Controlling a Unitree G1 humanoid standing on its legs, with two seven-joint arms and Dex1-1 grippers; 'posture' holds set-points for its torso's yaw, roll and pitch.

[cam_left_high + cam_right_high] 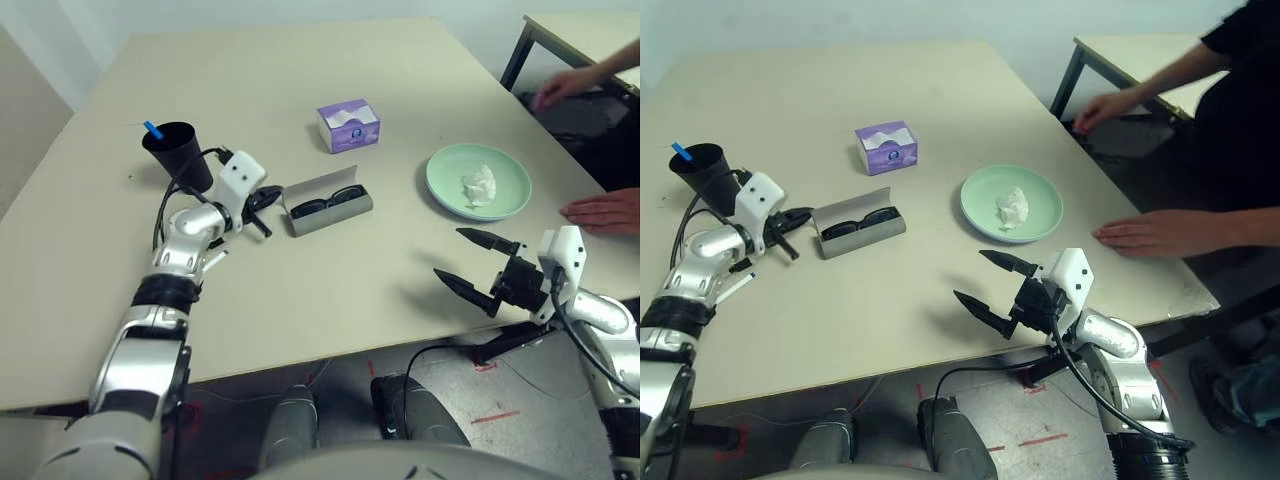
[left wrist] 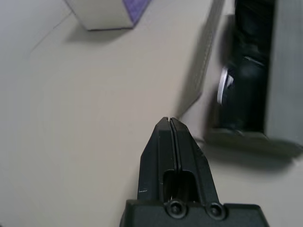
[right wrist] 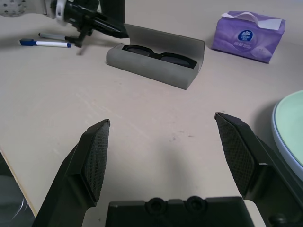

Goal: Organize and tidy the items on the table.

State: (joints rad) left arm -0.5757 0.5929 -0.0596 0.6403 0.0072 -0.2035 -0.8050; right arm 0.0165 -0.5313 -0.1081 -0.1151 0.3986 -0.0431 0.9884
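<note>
Markers (image 3: pixel 45 43) lie left of the open glasses case (image 1: pixel 329 207), near the left gripper (image 2: pixel 171 122), closed on nothing. Right of the case, the right gripper (image 3: pixel 162 118) gapes wide and empty. Beyond are the sunglasses' neighbours: plates (image 1: pixel 466 184) holding tissue (image 1: pixel 480 186), and the purple box (image 1: pixel 349 126).

left end effector (image 2: pixel 171 121) closed, right end effector (image 3: pixel 162 118) wide open, both forearms reaching forward
</note>
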